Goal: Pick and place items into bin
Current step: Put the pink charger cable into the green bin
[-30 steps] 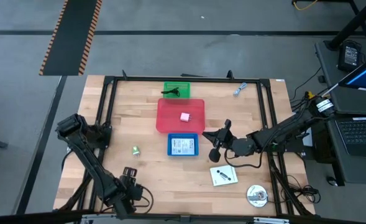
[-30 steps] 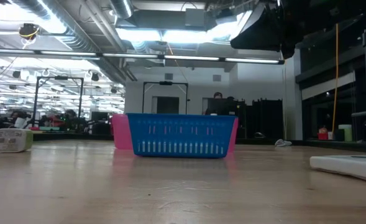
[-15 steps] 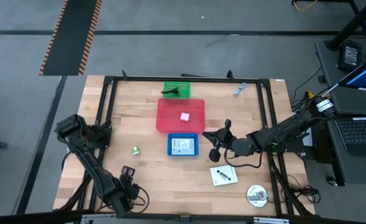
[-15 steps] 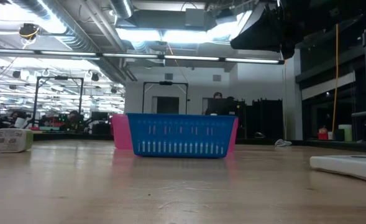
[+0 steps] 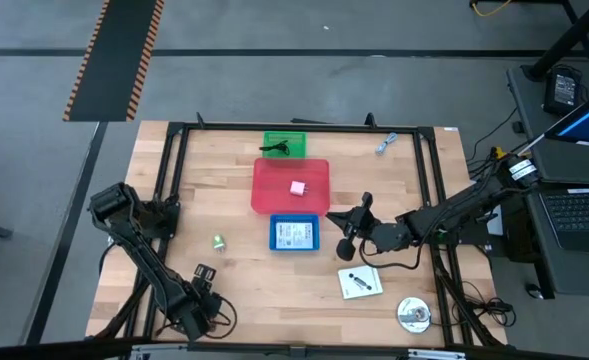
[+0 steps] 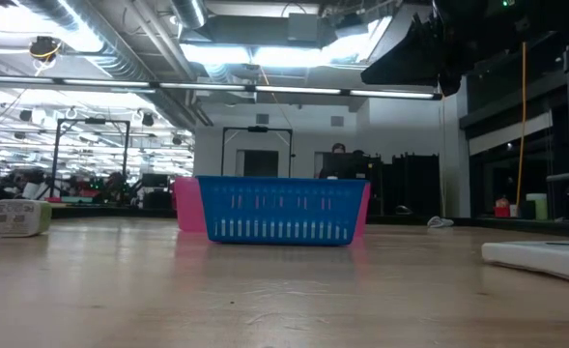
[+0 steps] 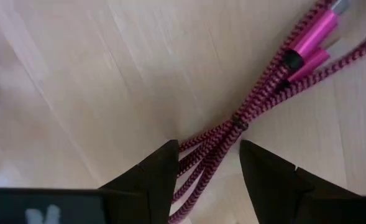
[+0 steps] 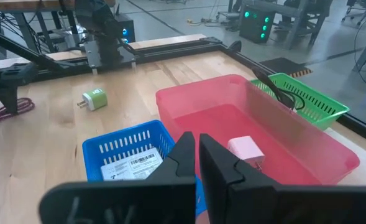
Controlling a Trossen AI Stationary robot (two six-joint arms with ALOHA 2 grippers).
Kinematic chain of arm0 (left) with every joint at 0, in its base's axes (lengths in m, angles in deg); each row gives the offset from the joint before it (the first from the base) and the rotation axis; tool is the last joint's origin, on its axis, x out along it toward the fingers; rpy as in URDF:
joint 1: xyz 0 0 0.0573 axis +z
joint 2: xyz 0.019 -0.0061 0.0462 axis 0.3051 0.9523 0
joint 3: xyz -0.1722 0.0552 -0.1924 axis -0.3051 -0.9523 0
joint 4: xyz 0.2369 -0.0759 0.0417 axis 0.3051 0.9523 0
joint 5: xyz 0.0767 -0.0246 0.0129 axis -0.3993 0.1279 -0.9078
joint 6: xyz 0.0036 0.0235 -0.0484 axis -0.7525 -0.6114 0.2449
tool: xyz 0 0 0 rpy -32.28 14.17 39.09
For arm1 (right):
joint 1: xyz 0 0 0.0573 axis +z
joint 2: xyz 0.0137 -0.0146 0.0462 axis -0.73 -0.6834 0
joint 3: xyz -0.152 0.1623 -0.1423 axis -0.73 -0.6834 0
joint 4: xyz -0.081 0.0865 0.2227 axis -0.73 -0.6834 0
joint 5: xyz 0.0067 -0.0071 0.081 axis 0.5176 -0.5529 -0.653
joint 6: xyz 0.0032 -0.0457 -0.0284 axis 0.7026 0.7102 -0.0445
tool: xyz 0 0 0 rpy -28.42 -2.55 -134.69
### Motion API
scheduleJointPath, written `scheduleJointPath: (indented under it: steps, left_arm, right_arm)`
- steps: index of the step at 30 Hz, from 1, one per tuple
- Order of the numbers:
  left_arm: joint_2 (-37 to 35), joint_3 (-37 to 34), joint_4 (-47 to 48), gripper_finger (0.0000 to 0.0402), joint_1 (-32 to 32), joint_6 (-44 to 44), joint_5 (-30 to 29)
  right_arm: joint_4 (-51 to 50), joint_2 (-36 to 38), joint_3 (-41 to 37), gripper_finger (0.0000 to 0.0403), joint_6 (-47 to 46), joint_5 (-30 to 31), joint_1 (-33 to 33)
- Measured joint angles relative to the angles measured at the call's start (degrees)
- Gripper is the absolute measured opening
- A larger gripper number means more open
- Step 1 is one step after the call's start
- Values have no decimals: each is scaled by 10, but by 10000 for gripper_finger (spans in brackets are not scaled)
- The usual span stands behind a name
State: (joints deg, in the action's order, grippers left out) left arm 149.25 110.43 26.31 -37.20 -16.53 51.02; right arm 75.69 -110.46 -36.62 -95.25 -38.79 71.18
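Fingers of the left tool spread astride the dark red cord loop — right tool pressed together.

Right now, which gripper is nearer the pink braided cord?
Left. The left gripper hangs directly over the pink braided cord at the table's near left edge, jaws open astride it. The right gripper is far across the table, beside the blue bin.

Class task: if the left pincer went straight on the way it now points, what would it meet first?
The left pincer, open, points down at the dark red cord loop on the table; it would probably meet that cord first, between its fingers.
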Motion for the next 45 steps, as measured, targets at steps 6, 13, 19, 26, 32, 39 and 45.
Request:
scheduleJointPath:
  steps: [6, 13, 19, 26, 32, 39, 45]
  left_arm:
    - [0, 0, -5, 126, 4, -22, -23]
    - [1, 0, -3, 28, 5, -15, -37]
    - [4, 18, 2, 12, 6, -37, -34]
    - [-23, 27, 7, 8, 18, -43, -17]
    - [-92, 28, 13, 8, 51, -82, -60]
    - [-187, 28, 32, 8, 82, -132, -148]
    - [-233, 28, 27, 7, 103, -184, -166]
  right_arm:
    - [-5, 0, 0, 5, 1, 0, 0]
    - [-20, 0, 0, 5, -1, 0, 0]
    - [-22, 0, 0, 5, -1, 0, 0]
    - [-23, 0, 0, 5, -1, 0, 0]
    - [-25, 0, 0, 5, 0, 0, 0]
    - [-29, 0, 0, 5, 16, 0, 0]
    - [-30, 0, 0, 5, 17, 0, 0]
